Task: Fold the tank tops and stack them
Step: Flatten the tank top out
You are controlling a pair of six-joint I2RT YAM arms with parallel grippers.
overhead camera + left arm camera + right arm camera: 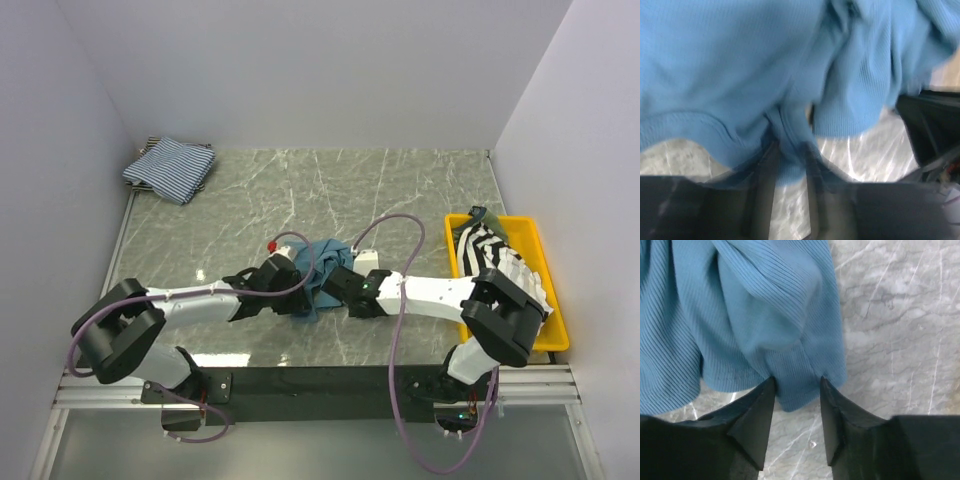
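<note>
The teal-blue tank top (pixel 322 262) is bunched up at the table's middle between my two grippers. My left gripper (pixel 295 282) is shut on its left side, and in the left wrist view the cloth (pixel 740 75) runs down between the blurred fingers (pixel 788 160). My right gripper (pixel 337 284) is closing on a fold of the cloth (pixel 755 305) between its fingertips (pixel 797 382). The fine blue-and-white striped top (pixel 170 168) lies folded at the back left. The black-and-white striped top (pixel 492 255) lies in the yellow tray, with a bit of the olive-green top (pixel 478 213) at its far end.
The yellow tray (pixel 548 275) stands along the right edge of the marble table. White walls close in the left, back and right sides. Purple cables loop over both arms. A dark part of the right arm (pixel 932 125) shows in the left wrist view.
</note>
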